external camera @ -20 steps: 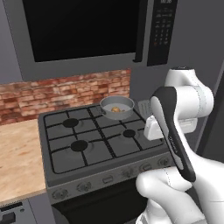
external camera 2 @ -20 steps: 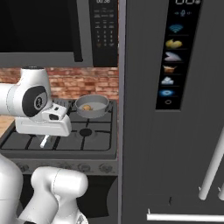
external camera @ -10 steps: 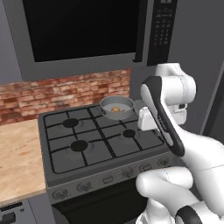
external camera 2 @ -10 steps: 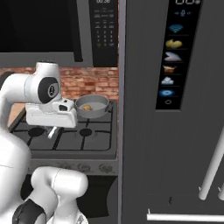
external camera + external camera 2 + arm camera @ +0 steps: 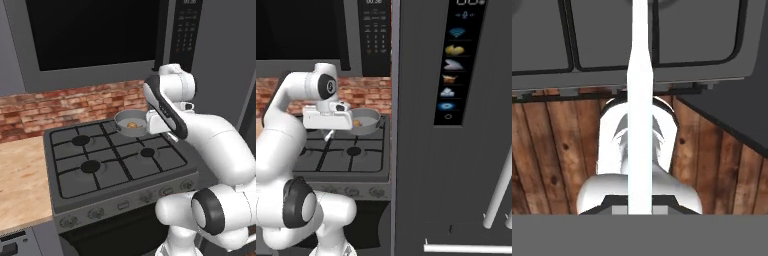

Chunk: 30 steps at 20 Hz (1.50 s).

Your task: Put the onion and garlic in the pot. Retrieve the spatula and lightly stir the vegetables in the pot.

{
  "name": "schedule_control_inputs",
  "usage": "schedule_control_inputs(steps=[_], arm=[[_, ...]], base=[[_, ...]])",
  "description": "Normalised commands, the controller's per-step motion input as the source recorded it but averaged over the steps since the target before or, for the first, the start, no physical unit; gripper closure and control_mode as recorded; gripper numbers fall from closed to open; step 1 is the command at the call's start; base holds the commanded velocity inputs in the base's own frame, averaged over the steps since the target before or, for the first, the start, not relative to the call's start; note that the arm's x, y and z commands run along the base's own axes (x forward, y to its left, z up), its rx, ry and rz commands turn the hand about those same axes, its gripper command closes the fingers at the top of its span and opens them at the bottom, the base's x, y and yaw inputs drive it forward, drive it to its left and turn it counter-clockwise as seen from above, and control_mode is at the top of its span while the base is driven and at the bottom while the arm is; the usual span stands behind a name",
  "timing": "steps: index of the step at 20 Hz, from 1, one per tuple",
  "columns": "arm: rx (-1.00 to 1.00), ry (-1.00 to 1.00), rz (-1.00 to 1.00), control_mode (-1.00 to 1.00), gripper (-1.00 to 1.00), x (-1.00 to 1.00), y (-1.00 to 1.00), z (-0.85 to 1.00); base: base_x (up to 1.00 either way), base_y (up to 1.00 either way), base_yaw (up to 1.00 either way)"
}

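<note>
Now the arm is swinging leftward toward the pot (image 5: 130, 123) at the stove's (image 5: 115, 162) far right burner, the onion (image 5: 132, 125) inside, gripper (image 5: 329, 134) clenched on the spatula's (image 5: 640, 100) handle, so stirring looks imminent.

— Where are we?

— A rendered kitchen. A black four-burner gas stove with dark iron grates (image 5: 115, 160) sits centre, and a big dark-glass microwave in a grey frame (image 5: 95, 35) hangs above it at twelve o'clock.

— And behind?

— A red-brown brick backsplash (image 5: 65, 106) runs between them. At nine o'clock, a pale wooden countertop (image 5: 20, 185).

— Right side?

— At three o'clock, a tall dark grey refrigerator with a glowing icon panel (image 5: 453, 65) and long silver handles (image 5: 501, 192). Underfoot, brown wood-plank flooring (image 5: 552, 150).
</note>
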Motion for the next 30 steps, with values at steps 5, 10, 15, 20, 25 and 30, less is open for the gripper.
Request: schedule_control_inputs(steps=[5, 10, 15, 20, 25, 30], arm=[[-0.1, 0.0, -0.03, -1.0, 1.0, 0.52, 0.0, -0.3], [-0.03, -0.05, -0.01, -1.0, 1.0, 0.43, 0.0, -0.22], [0.0, -0.26, -0.01, -1.0, 1.0, 0.28, 0.0, -0.11], [0.0, -0.26, 0.0, -1.0, 1.0, 0.01, 0.0, -0.07], [0.04, -0.44, 0.0, -1.0, 1.0, -0.12, 0.0, -0.16], [0.0, -0.19, 0.0, -1.0, 1.0, 0.1, 0.0, -0.06]], base=[[0.0, 0.0, 0.0], [0.0, 0.0, 0.0], [0.0, 0.0, 0.0], [0.0, 0.0, 0.0], [0.0, 0.0, 0.0], [0.0, 0.0, 0.0]])
